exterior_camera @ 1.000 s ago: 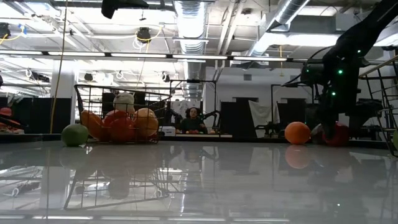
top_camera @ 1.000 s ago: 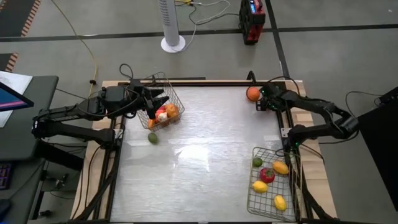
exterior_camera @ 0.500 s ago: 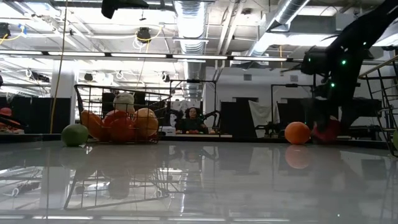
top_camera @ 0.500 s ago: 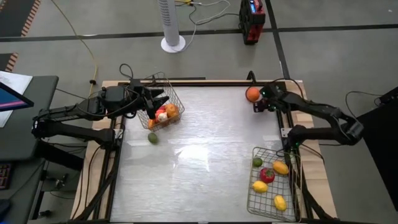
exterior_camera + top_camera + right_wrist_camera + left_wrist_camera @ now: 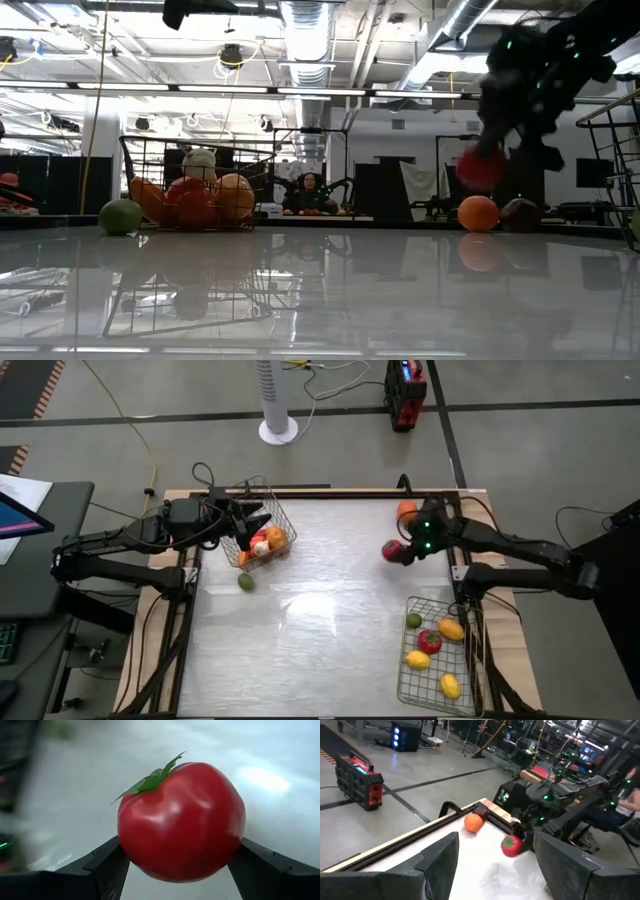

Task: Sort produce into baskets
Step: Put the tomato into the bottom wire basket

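The right gripper is clamping a red tomato above the table, near two o'clock. The left gripper, fingers apart, is hovering over the basket at ten o'clock.

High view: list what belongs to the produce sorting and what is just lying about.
Part of the job:
- red tomato, gripped by the right end effector
- orange loose at the far edge
- green lime loose on the table
- left basket, with the left end effector at it
- right basket

Lying about:
- white fan base
- red box on the floor
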Controlling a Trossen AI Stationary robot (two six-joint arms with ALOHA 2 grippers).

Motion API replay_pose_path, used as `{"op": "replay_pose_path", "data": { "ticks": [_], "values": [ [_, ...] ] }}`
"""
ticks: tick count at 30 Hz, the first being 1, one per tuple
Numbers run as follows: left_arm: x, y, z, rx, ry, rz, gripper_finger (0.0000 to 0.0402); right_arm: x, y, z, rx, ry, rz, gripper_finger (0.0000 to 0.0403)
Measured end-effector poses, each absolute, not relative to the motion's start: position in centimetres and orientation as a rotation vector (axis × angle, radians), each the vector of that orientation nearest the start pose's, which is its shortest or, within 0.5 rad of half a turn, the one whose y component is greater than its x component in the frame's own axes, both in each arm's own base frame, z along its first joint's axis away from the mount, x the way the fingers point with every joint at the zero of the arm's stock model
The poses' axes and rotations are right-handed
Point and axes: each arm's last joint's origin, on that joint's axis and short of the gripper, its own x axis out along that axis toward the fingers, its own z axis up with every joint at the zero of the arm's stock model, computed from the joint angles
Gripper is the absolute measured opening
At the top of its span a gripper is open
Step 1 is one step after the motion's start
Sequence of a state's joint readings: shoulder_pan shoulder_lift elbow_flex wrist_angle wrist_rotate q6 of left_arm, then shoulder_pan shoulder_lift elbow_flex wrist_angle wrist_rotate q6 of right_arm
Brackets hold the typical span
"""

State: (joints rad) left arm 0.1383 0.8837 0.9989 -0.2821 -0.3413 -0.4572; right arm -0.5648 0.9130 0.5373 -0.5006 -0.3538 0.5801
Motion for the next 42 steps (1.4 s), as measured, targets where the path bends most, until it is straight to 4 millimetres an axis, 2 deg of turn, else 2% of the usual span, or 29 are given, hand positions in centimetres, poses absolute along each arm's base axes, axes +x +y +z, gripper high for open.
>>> {"op": "replay_pose_path", "data": {
  "ticks": [7, 11, 15, 22, 31, 36, 39, 42],
  "values": [
    [17.9, 3.5, 37.9, -0.400, 0.065, 0.522, 0.0245, 15.8, -5.0, 24.1, 1.086, 0.585, 0.157, 0.0323],
    [17.9, 3.5, 37.9, -0.399, 0.065, 0.524, 0.0245, 15.4, -3.0, 25.6, 1.215, 0.692, 0.412, 0.0323],
    [17.9, 3.5, 37.9, -0.398, 0.071, 0.523, 0.0245, 14.4, -1.0, 26.6, 1.358, 0.911, 0.577, 0.0323],
    [17.9, 3.5, 37.8, -0.396, 0.082, 0.525, 0.0245, 13.0, 1.4, 27.1, 1.405, 1.182, 0.600, 0.0323],
    [17.9, 3.5, 37.8, -0.395, 0.082, 0.524, 0.0245, 10.8, 2.9, 25.9, 1.477, 1.517, 0.446, 0.0326],
    [17.9, 3.5, 37.8, -0.373, 0.088, 0.522, 0.0245, 9.0, 3.3, 25.2, 1.529, 1.724, 0.262, 0.0361],
    [17.9, 3.5, 37.8, -0.375, 0.089, 0.513, 0.0245, 8.6, 3.4, 25.1, 1.536, 1.773, 0.228, 0.0390],
    [17.9, 3.4, 37.7, -0.378, 0.093, 0.496, 0.0245, 8.6, 3.4, 25.1, 1.531, 1.777, 0.231, 0.0392]
  ]
}}
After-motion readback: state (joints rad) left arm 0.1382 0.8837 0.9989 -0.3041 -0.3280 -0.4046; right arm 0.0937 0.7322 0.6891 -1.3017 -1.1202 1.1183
